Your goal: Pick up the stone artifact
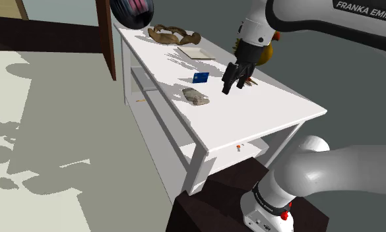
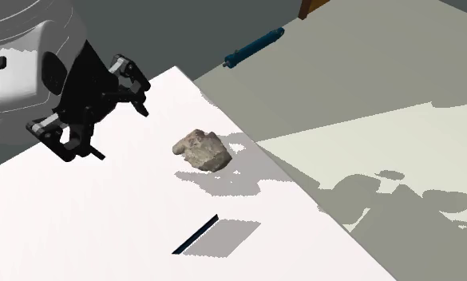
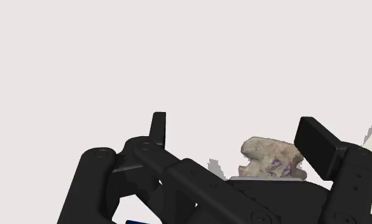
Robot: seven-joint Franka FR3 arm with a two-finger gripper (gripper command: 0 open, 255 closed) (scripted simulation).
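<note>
Jaws spread wide open, nothing between them, hovering just above the white surface. The stone artifact (a pale, lumpy grey-beige chunk) lies on that surface close to the jaws but clear of them, toward the shoulder view's left. A blue card lies just beyond the stone, apart from it.

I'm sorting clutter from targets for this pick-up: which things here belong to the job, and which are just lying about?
Job: rough grey-beige stone lump; black two-finger hand, open, close beside it.
Lying about: small blue card; flat white square tray; brown curved piece; blue tube on the floor.
</note>
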